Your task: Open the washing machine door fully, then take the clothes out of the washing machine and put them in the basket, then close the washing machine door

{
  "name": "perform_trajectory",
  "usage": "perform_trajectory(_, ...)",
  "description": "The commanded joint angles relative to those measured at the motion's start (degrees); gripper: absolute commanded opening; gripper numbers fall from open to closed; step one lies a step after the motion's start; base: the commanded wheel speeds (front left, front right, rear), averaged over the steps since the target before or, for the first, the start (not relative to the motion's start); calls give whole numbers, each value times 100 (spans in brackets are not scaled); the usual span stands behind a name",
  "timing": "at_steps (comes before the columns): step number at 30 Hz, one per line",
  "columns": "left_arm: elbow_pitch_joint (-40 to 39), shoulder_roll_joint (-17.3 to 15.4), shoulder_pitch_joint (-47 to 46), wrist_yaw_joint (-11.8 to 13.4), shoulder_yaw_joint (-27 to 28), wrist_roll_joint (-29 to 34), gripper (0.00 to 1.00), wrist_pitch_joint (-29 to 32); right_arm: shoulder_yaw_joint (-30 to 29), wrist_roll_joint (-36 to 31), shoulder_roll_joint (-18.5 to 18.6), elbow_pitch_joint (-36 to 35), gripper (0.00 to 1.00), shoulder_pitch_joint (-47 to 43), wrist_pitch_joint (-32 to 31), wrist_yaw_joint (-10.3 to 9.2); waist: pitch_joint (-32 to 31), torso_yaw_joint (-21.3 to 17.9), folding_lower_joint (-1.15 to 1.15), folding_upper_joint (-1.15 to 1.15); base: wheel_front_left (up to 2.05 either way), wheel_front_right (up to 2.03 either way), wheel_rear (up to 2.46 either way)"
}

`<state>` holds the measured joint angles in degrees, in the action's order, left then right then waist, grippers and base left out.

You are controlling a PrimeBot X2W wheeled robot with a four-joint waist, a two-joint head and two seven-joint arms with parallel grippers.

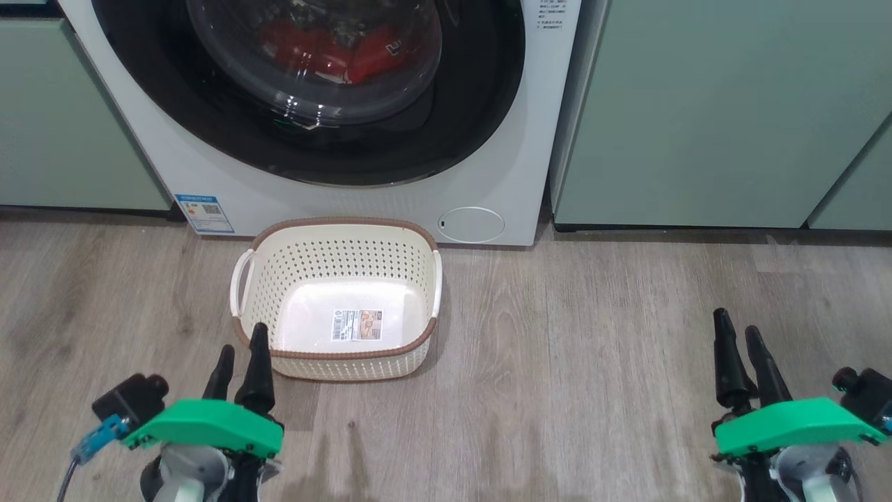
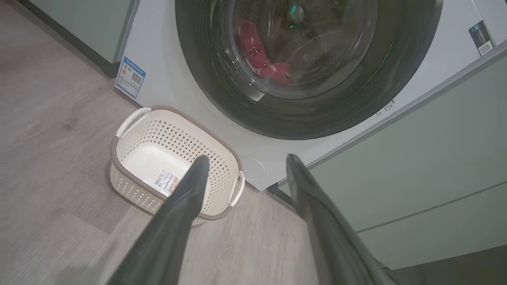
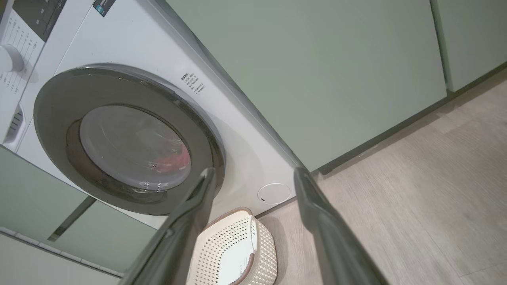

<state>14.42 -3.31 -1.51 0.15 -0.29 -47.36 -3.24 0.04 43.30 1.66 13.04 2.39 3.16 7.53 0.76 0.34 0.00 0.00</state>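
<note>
washing machine door (image 1: pixel 481 104): shut flush against the front of the washing machine (image 1: pixel 502 181), with its black rim and glass bowl facing the room.
clothes (image 1: pixel 313 49): red fabric lying inside the drum, seen through the door glass.
basket (image 1: pixel 341 226): upright on the floor (image 1: pixel 592 335), just in front of the machine and below the door; a label sticker (image 1: pixel 357 325) on its bottom.
left end effector (image 1: pixel 242 338): fingers spread wide, holding nothing; tips near the basket's near left corner.
right end effector (image 1: pixel 736 321): fingers wide apart, holding nothing; over the floor, well to the right of the basket.
cabinets (image 1: pixel 697 104): pale green, on both sides of the machine.
service flap (image 1: pixel 472 224): round, low on the machine's front, just behind the basket's right rear corner.
</note>
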Motion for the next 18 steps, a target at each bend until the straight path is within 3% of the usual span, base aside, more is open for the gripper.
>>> perform_trajectory(1,-220,-139,-354,104,6,290,100,-98,109,-329,60,-240,100,302,106,-2,0,0,0,0,0,0,0)
perform_trajectory(18,-223,-437,-500,606,-411,1312,100,-368,268,-1745,75,-251,100,387,375,-3,-23,10,0,0,0,0,0)
